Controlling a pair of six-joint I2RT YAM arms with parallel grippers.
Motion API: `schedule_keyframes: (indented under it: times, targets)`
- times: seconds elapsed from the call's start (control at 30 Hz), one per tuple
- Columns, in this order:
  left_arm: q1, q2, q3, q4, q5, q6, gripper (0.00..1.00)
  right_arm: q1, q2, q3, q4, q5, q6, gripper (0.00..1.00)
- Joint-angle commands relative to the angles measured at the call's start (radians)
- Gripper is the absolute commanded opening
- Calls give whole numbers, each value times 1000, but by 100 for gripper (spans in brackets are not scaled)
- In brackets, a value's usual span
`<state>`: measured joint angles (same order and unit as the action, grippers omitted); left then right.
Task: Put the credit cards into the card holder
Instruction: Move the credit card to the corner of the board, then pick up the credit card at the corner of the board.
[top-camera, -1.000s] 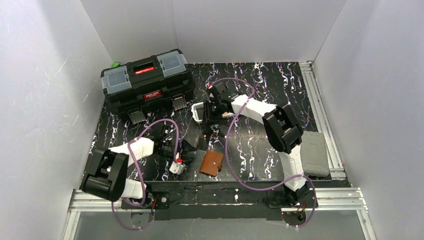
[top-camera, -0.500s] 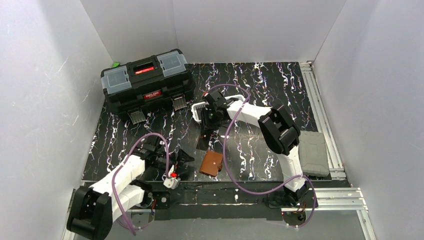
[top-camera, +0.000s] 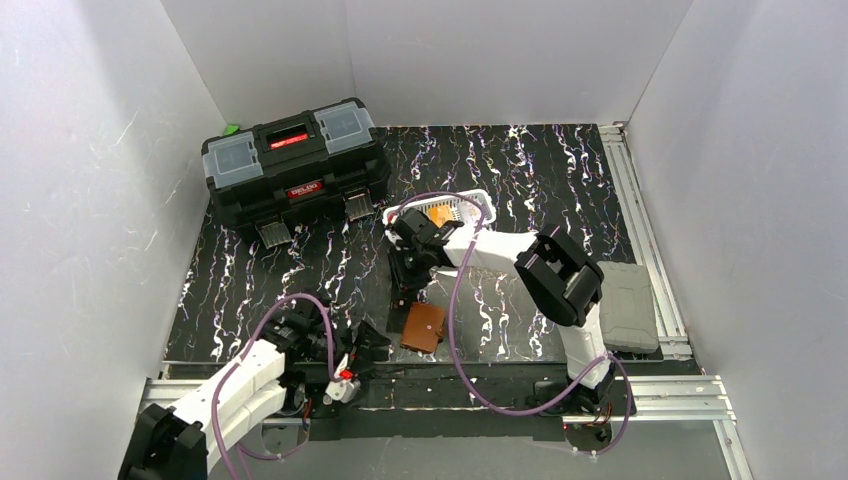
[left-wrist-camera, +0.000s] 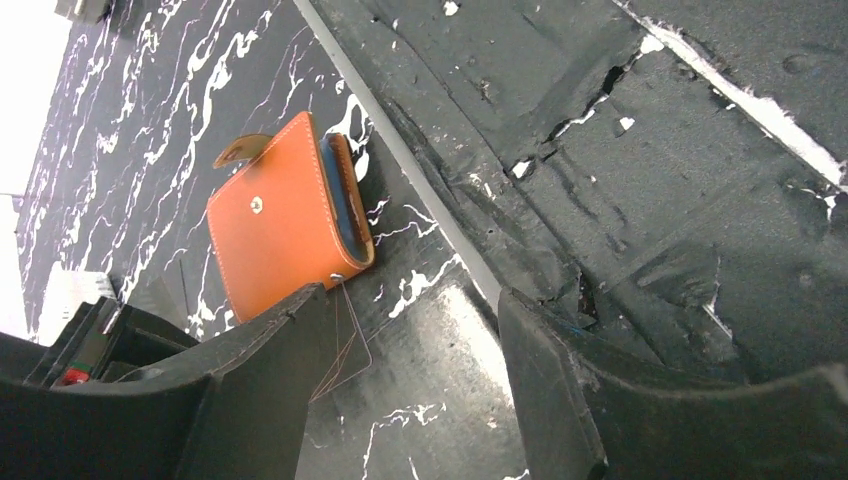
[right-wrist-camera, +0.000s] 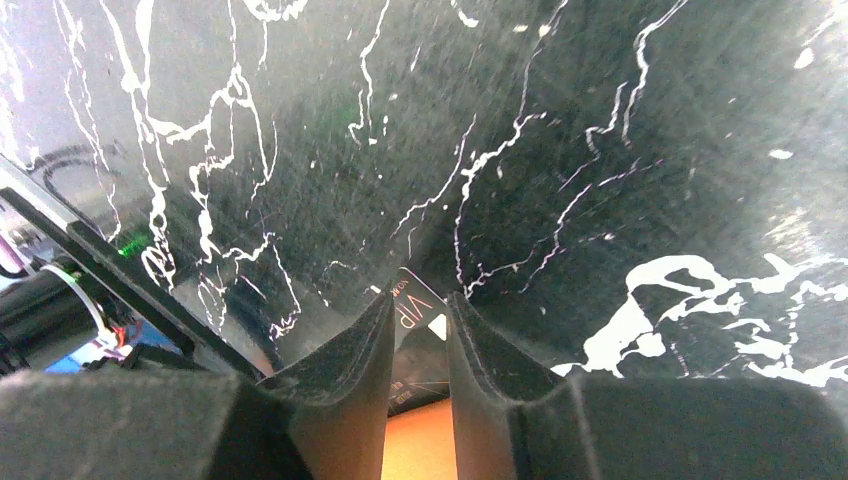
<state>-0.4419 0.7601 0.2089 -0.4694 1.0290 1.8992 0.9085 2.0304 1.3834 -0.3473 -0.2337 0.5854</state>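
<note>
Top external view: a black lidded plastic toolbox (top-camera: 295, 170) stands upper left on the black white-veined counter (top-camera: 540, 170). A white slotted plastic basket (top-camera: 470, 197) at centre holds orange-gold plastic credit cards (top-camera: 440, 213). The small brown leather folding card holder (top-camera: 424, 327) lies closed below centre. The right gripper (top-camera: 403, 288) is just above it in the frame, the left gripper (top-camera: 358, 352) just to its left. Left wrist view: the left gripper (left-wrist-camera: 410, 390) has its jaws apart with nothing between them; the card holder (left-wrist-camera: 285, 235) lies left of centre, snap tab projecting. Right wrist view: the right gripper (right-wrist-camera: 418, 335) is clamped on a thin dark plastic credit card (right-wrist-camera: 415, 310) with white lettering.
</note>
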Motion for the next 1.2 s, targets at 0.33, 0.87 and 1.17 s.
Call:
schedule_keyframes:
  times: [0.33,0.87,1.17]
  targets:
    - [-123,87,-103,374,-95,-207,60,58,-34,-78,-147,-39,-128,30]
    - [-210,192,-133,622,-147,-300,57,107,-31,-73,-194,-80,-199,29]
    - [-250,371,-156,910,-198,-323,48,113,-9,-55,-204,-94,-219,28]
